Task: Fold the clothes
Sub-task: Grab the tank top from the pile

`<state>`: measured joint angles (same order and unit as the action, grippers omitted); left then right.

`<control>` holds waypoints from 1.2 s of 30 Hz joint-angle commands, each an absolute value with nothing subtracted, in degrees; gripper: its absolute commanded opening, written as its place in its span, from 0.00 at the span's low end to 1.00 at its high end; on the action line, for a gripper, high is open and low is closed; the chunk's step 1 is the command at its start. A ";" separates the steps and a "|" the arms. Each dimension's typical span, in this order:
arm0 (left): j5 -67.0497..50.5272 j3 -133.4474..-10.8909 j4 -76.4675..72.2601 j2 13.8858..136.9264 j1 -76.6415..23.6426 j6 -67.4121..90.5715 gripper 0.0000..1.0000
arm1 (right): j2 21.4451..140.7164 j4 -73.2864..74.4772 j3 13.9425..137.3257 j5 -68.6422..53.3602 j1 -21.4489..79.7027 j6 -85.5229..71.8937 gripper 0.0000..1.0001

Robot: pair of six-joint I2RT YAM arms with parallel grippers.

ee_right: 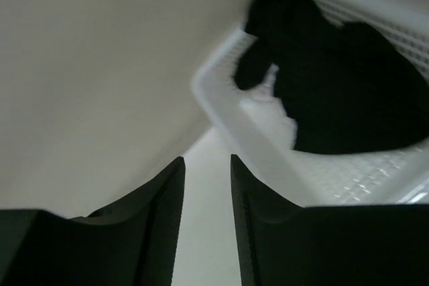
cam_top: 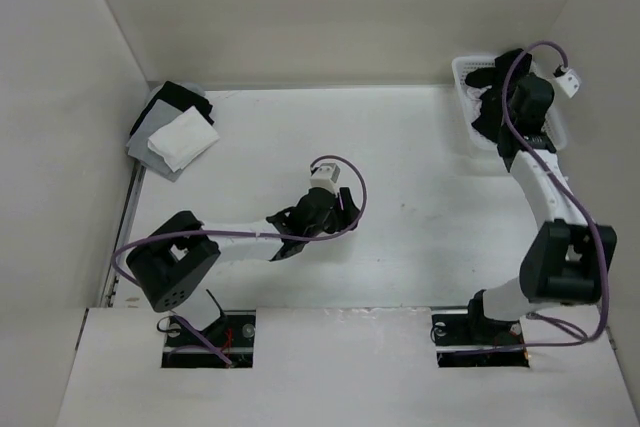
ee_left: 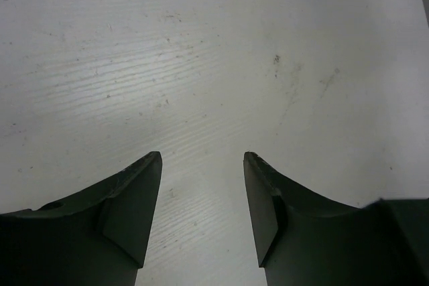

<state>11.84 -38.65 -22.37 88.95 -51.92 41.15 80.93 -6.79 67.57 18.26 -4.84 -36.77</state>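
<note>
A wide bare stretch of scuffed white tabletop [cam_top: 420, 177] is left open to the left of the white basket [cam_top: 462, 69], which is set in the far right corner, close to pale walls. A pile of folded cloths [cam_top: 175, 132] is seen at the opposite far corner, well apart from the basket. The black shirt [ee_right: 335, 78] is bunched inside the basket. The right hand [ee_right: 208, 162] is held near the basket's rim, jaws narrowly parted, nothing gripped. The left hand [ee_left: 202, 159] is half open over bare tabletop, well left of the basket, empty
</note>
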 commanded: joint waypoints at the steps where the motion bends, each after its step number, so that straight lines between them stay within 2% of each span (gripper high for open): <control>1: 10.72 -37.97 -26.36 88.76 -51.90 39.55 0.51 | 89.09 -2.91 73.72 18.90 -8.91 -34.20 0.28; 4: 10.02 -37.62 -27.33 90.00 -50.93 39.90 0.50 | 98.49 0.33 80.04 17.23 -11.20 -29.99 0.00; 8: 9.67 -36.74 -28.91 90.53 -49.79 40.25 0.50 | 109.75 5.18 88.05 17.14 -12.79 -25.94 0.00; 9: 9.58 -36.48 -29.61 90.70 -49.44 40.34 0.50 | 111.95 5.19 89.63 16.88 -13.14 -25.41 0.03; 10: 9.23 -36.21 -30.05 90.79 -49.18 40.43 0.50 | 113.80 4.92 90.95 16.70 -13.40 -24.97 0.10; 12: 8.44 -35.77 -30.76 90.62 -48.56 40.78 0.50 | 117.92 4.31 93.94 14.87 -13.93 -23.91 0.30; 15: 7.82 -34.98 -32.69 90.70 -47.68 41.04 0.50 | 123.56 4.83 99.13 11.79 -14.55 -23.47 0.46; 19: 7.21 -34.72 -32.87 90.79 -46.36 41.13 0.50 | 129.45 6.06 105.80 10.81 -14.46 -22.68 0.50; 24: 7.03 -34.80 -32.87 91.05 -45.66 41.04 0.50 | 135.43 9.14 113.37 12.92 -14.46 -22.23 0.51; 27: 6.68 -34.37 -33.31 90.53 -45.13 41.22 0.50 | 137.02 10.89 116.44 13.71 -14.46 -22.24 0.40; 29: 6.59 -34.10 -33.84 90.53 -44.69 41.22 0.50 | 138.24 12.03 118.38 13.62 -14.55 -22.23 0.37; 31: 6.15 -33.58 -34.01 90.00 -43.99 41.40 0.50 | 139.91 15.10 121.45 13.62 -14.72 -23.02 0.27; 33: 6.06 -33.22 -34.36 89.74 -43.46 41.57 0.50 | 140.45 15.82 122.43 13.19 -14.72 -22.68 0.23; 35: 6.06 -32.70 -34.80 89.39 -42.50 41.66 0.50 | 140.63 16.43 122.87 13.71 -14.81 -23.11 0.06; 36: 5.98 -32.52 -34.80 89.21 -42.23 41.75 0.50 | 139.75 15.48 121.48 14.06 -14.81 -23.64 0.01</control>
<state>6.83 -33.67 -31.18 91.02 -43.46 41.19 139.57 15.14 120.05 13.04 -14.28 -22.72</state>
